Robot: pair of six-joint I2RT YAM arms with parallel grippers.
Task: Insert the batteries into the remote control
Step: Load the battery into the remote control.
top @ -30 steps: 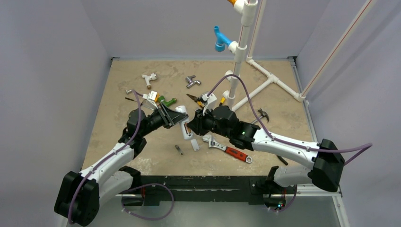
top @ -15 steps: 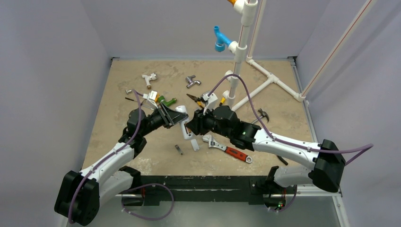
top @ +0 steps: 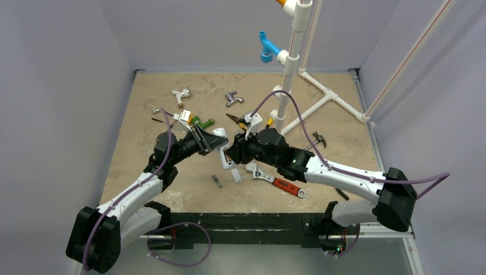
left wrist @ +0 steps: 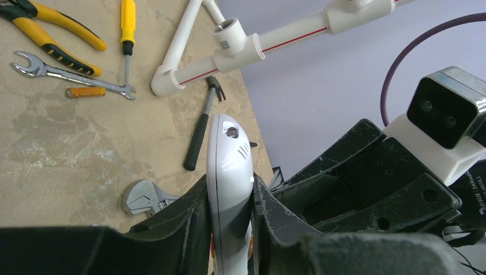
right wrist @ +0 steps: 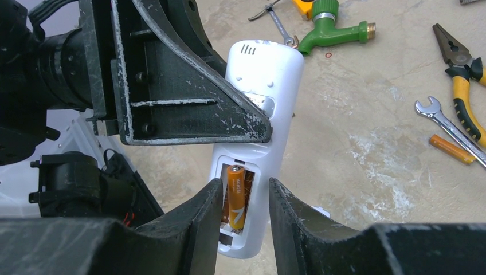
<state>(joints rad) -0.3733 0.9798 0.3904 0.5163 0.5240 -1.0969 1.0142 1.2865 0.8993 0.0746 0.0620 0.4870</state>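
The remote control [right wrist: 261, 86] is clamped edgewise in my left hand [left wrist: 230, 195], up off the counter [right wrist: 367, 114]. One orange battery [right wrist: 236, 197] lies in its open compartment between my right hand's [right wrist: 243, 195] parted fingers, which grip nothing. The other battery [right wrist: 453, 149] lies on the counter.

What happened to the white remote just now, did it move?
No. In the top view the remote control sits just as far left of the red-handled wrench as before.
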